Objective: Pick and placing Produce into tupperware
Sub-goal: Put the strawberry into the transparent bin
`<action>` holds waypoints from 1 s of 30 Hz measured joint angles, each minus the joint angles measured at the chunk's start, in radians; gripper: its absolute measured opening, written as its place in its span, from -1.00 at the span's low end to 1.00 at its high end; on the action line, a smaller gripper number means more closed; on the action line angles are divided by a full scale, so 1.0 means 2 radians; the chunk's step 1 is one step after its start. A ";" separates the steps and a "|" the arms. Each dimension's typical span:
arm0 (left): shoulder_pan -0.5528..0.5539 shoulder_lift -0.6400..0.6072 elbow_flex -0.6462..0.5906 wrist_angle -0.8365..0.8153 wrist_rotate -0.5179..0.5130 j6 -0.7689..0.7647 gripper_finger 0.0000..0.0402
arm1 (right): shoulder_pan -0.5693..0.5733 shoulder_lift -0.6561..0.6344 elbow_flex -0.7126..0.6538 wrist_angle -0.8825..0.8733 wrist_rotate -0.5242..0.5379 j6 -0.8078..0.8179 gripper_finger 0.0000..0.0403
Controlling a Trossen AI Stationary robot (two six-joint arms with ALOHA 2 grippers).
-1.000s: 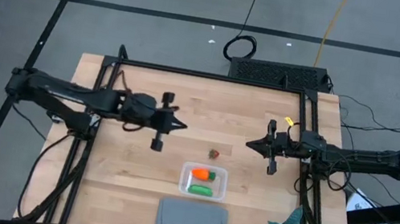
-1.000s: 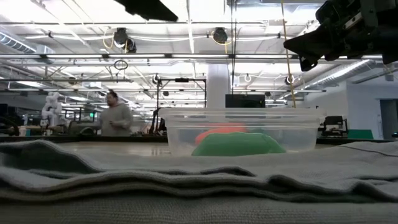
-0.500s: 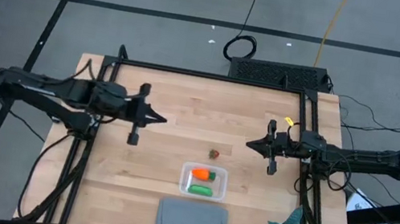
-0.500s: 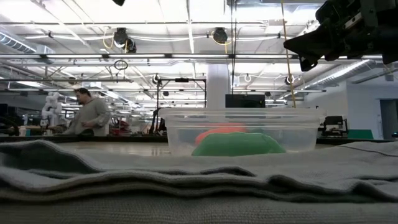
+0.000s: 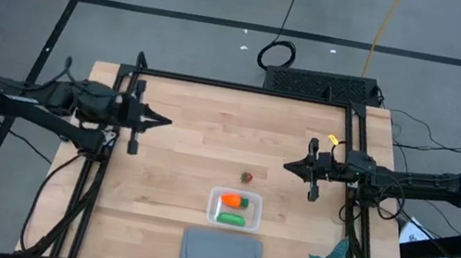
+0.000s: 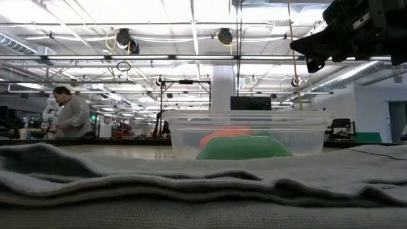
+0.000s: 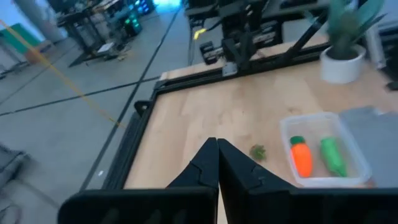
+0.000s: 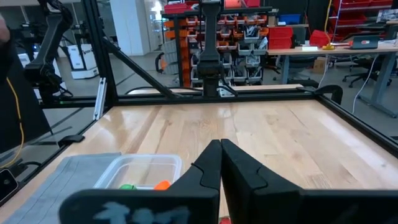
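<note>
Lying outside the tupperware (image 5: 235,209), reddish-brown piece (image 5: 247,178), hidden in low view.

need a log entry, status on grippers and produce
Left gripper shut, empty, at table's left edge. Right gripper shut, hovering. Carrot and pod in tupperware; reddish piece outside, unobstructed.

place: robotics lab | evidence: framed wooden table (image 5: 214,117), parts racks (image 8: 217,37) (red bins), ceiling ducts (image 6: 127,39)

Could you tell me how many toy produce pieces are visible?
3: the orange carrot and green elongated pod lie inside the clear plastic container; the small dark reddish-brown piece sits on the wooden table beside it.
</note>
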 joint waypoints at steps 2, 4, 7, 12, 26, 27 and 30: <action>0.004 -0.013 -0.002 0.006 0.025 0.000 -1.00 | 0.000 0.000 0.000 0.000 0.000 0.000 -1.00; 0.008 -0.028 -0.009 0.012 0.052 0.001 -1.00 | 0.000 0.000 0.000 0.000 0.000 0.000 -1.00; 0.011 -0.047 -0.025 0.033 0.075 0.001 -1.00 | 0.000 0.000 0.000 0.000 0.000 0.000 -1.00; 0.012 -0.071 -0.066 0.085 0.096 0.002 -1.00 | 0.000 0.000 0.000 0.000 0.000 0.000 -1.00; 0.013 -0.105 -0.147 0.154 0.114 0.012 -1.00 | 0.000 0.000 0.001 0.000 0.000 0.000 -1.00; 0.013 -0.108 -0.152 0.153 0.114 0.011 -1.00 | 0.000 0.000 0.001 0.000 0.000 0.000 -1.00; 0.014 -0.118 -0.167 0.153 0.112 0.008 -1.00 | 0.000 0.000 0.001 0.000 0.000 0.000 -1.00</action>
